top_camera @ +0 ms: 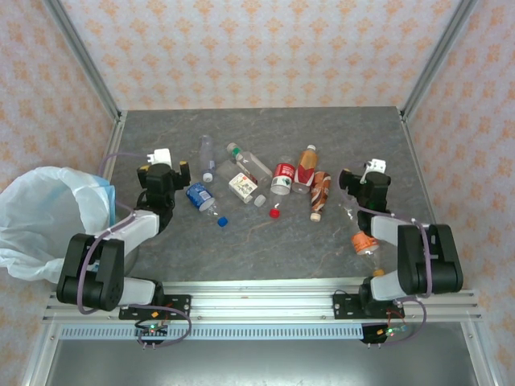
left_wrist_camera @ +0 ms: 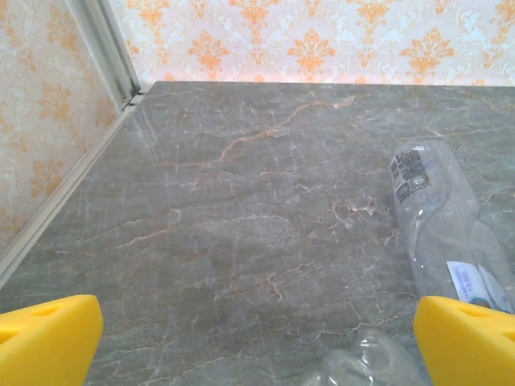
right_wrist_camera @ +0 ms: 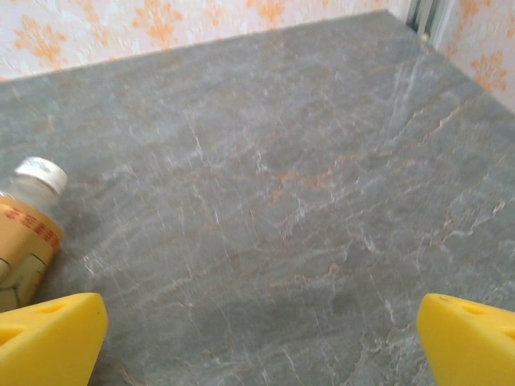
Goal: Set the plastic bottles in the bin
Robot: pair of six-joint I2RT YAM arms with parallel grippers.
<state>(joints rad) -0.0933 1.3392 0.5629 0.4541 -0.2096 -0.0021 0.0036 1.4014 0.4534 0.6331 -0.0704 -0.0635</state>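
An orange bottle lies nearest on the grey table, behind the right claw and close beside that arm's forearm. The bin, its white bag billowing over the rim, stands outward of and behind the left claw, well apart from the other bottles.

Both claws are spread wide and grip nothing. In the left wrist view the 2 yellow pads sit at the lower corners with a clear bottle low between them. Another clear bottle lies just ahead of the right-hand pad, small print on its side facing up. In the right wrist view the pads stand equally far apart, and a white-capped bottle with a tan label lies just ahead of the left-hand pad.

Seen from above, the rest of the bottles lie between the 2 claws. A blue-labelled bottle lies just inward of the left claw, its blue cap pointing near. A bottle's red cap rests about midway between the claws. Level with the claws are a white-labelled bottle, a red-labelled bottle and a brown-orange bottle, the last just inward of the right claw. Farther out than both claws lie a green-capped bottle and a white-capped bottle.
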